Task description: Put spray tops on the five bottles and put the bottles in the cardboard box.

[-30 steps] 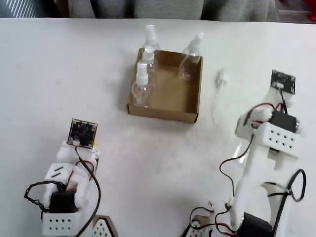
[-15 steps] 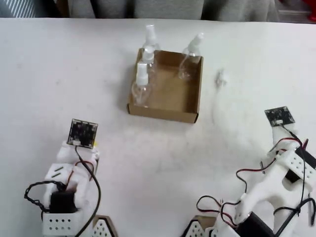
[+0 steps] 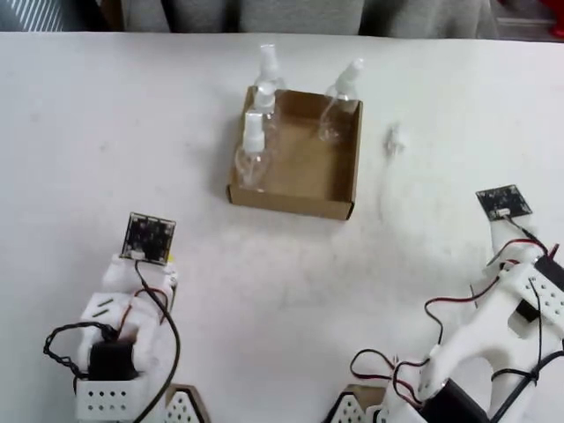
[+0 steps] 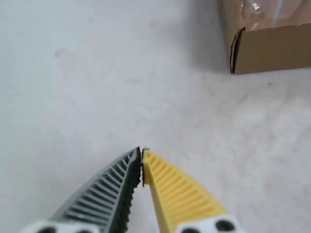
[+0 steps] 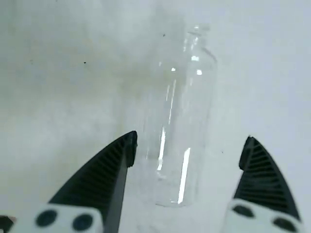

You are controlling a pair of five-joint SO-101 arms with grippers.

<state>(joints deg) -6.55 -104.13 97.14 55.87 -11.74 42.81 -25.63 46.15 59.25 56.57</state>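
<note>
Closing well means centring first: the right pincer [image 5: 190,138] is spread wide, the bottle [image 5: 182,121] lying between its jaws, seemingly uncapped; lower squarely, pinch mid-body, avoid rolling it on the table [image 5: 58,58].

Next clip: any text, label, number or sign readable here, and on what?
No readable text. The brown cardboard box, the clear plastic bottles with white spray tops and the clear uncapped bottle show no print. Any markings on the small black circuit boards are too small to read.
</note>
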